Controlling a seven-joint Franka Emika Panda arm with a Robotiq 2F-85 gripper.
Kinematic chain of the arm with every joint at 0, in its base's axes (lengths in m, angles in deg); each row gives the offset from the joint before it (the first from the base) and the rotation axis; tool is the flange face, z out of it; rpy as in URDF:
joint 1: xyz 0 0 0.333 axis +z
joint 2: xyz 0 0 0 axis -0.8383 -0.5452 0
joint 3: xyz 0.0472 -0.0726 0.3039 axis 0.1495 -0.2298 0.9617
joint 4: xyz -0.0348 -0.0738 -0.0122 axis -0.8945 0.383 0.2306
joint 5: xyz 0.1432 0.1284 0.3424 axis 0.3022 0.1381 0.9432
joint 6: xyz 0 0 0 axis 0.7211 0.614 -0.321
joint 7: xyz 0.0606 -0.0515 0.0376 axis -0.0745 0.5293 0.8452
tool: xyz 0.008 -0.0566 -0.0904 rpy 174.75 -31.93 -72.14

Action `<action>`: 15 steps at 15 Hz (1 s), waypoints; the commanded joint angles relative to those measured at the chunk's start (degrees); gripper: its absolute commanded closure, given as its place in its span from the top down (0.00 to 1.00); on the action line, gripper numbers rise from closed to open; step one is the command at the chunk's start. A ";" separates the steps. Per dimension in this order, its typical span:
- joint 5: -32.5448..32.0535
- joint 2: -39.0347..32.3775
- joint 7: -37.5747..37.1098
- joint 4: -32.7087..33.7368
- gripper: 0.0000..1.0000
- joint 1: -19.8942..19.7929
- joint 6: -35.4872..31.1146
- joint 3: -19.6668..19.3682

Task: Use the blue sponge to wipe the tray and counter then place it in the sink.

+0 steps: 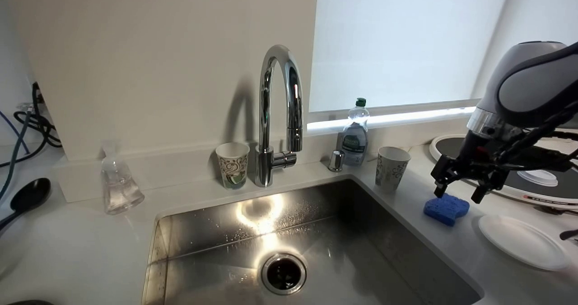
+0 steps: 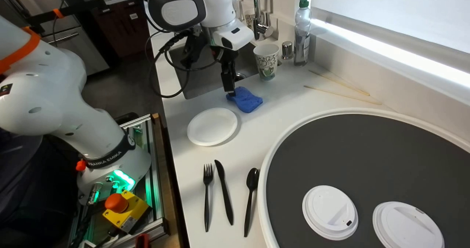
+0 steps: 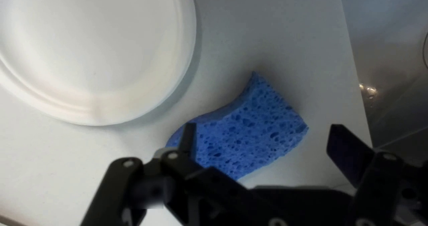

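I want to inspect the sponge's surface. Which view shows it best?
The wrist view: the sponge looks largest there, its porous surface distinct, though the jaws hide part of it. In both exterior views it appears smaller, on the counter between the plate and a cup, its texture hard to make out.

On the white robot arm (image 2: 69,97) in an exterior view, a black band (image 2: 111,158) is bearing 2 words in pale capitals, "FRANKA EMIKA". In an exterior view, the green-capped bottle (image 1: 355,134) is showing a label (image 1: 353,143) with lettering seemingly too blurred to read.
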 commanded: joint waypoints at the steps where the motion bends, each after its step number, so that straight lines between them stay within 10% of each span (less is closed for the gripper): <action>1: -2.80 -1.04 -6.87 -0.96 1.00 -1.50 -2.25 2.01; 15: -4.42 -4.09 -24.60 0.05 1.00 -2.38 -3.62 4.27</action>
